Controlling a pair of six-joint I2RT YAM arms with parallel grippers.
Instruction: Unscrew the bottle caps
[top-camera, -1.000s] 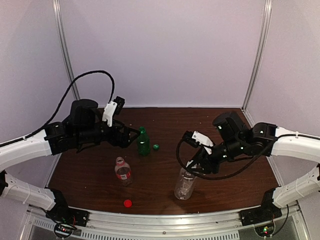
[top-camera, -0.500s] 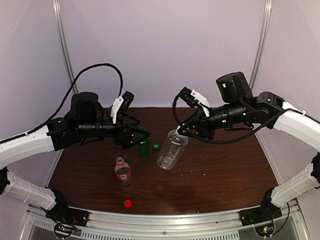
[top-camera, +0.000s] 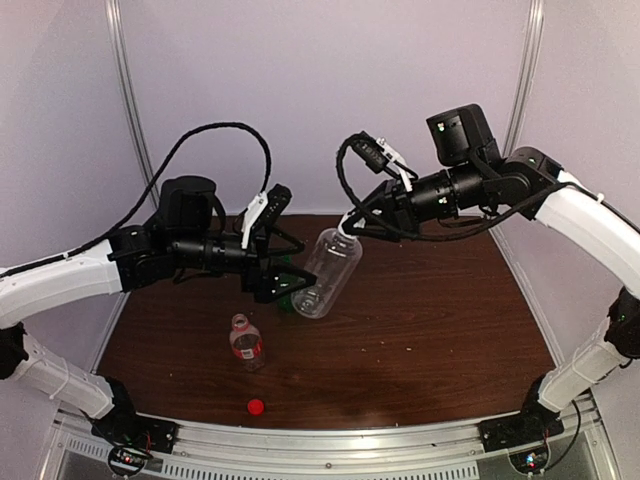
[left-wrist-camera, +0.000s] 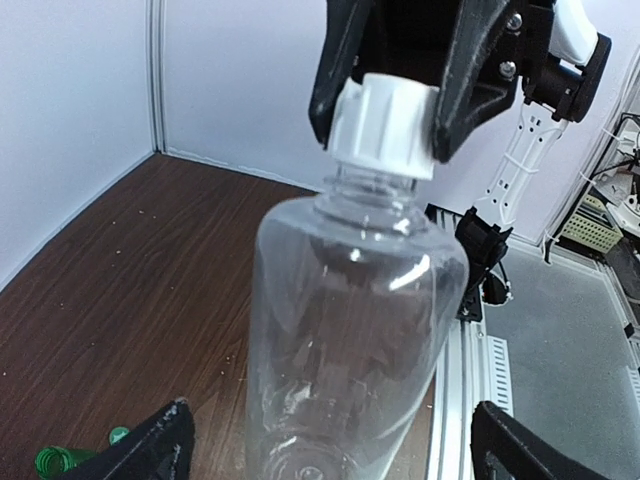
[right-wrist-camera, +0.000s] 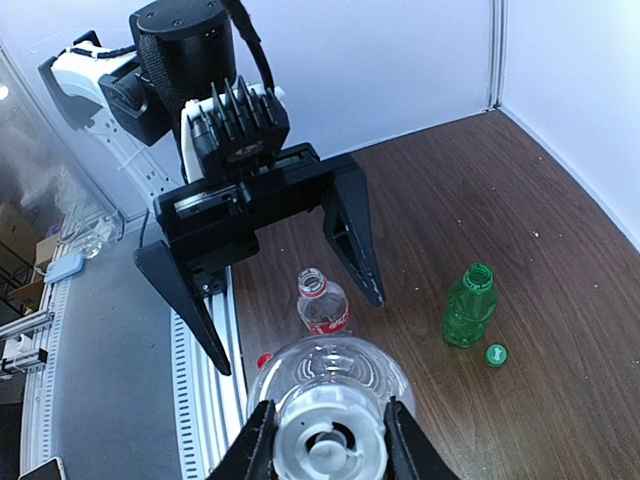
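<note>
Hanging tilted above the worktop (top-camera: 450, 330), the ribbed bottle (top-camera: 325, 275) is carried only by its white cap (left-wrist-camera: 385, 125), pinched in the right tool (right-wrist-camera: 327, 440). The left tool (top-camera: 287, 281) gapes wide around its base, gripping nothing; closing off-centre could knock it loose.

Top camera looks down from above and behind the arms, whole table (top-camera: 420, 340) in shot. Left wrist camera, right up against the big clear bottle (left-wrist-camera: 350, 330), faces its side; right wrist camera stares straight down its white cap (right-wrist-camera: 325, 445). All three share that bottle.
</note>
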